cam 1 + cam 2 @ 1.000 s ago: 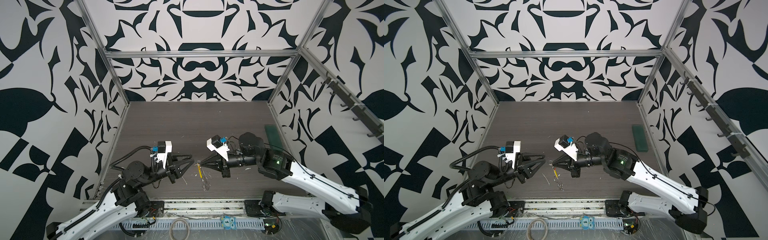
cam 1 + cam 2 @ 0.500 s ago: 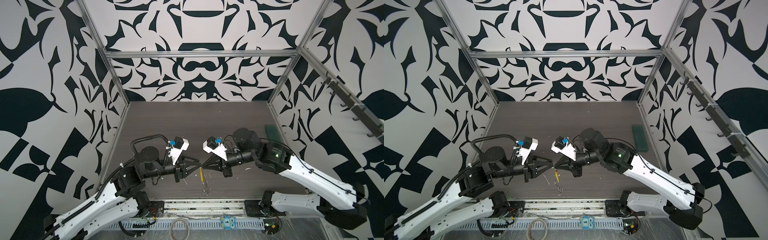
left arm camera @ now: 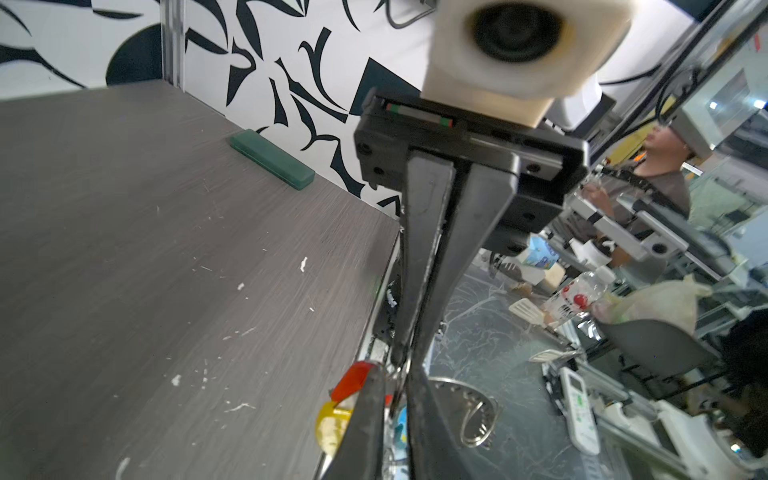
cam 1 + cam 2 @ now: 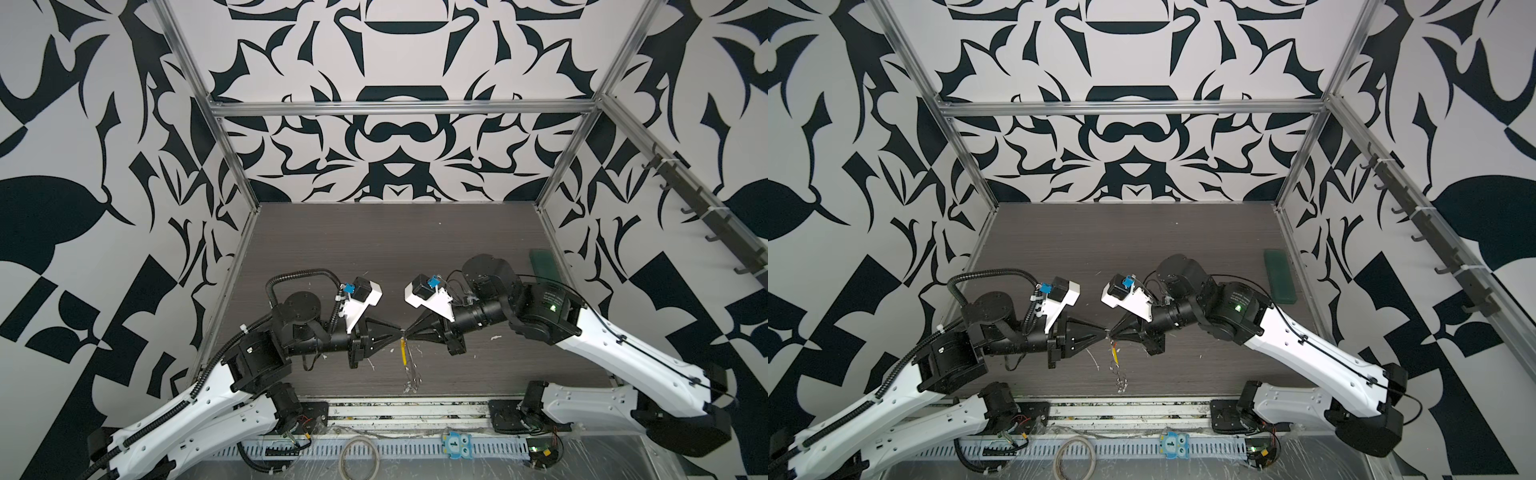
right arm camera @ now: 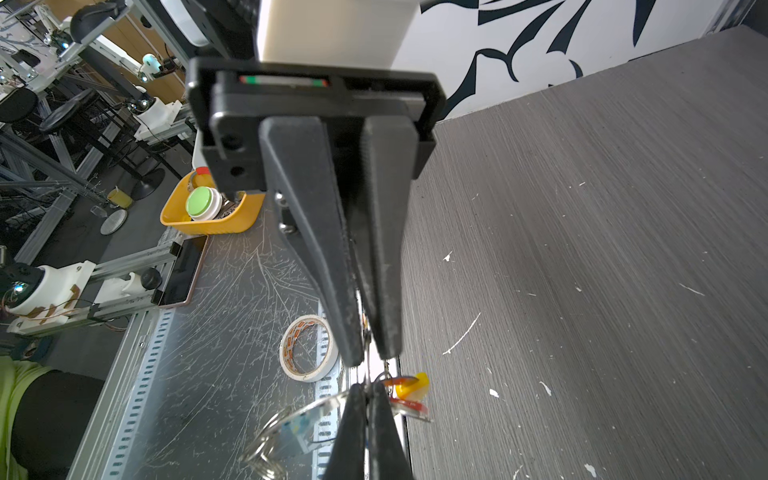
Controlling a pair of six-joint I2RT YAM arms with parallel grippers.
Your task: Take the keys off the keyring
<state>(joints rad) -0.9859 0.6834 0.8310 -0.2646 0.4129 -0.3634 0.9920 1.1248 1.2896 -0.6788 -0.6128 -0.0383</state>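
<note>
Black-white patterned walls [image 4: 395, 137], grey woodgrain tabletop [image 4: 374, 241].

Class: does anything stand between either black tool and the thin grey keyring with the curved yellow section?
Nothing visible does. The left tool and right tool meet tip to tip, both closed on the thin grey keyring with the curved yellow section, which hangs below them.

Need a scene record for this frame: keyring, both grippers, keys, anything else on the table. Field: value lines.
keyring: hangs below the gripper tips, near the table's front edge
left gripper: shut on keyring
right gripper: shut on keyring, tip to tip with left
keys: red and yellow pieces bunched at the grip, seemingly on the keyring
other: green block at table's right edge
</note>
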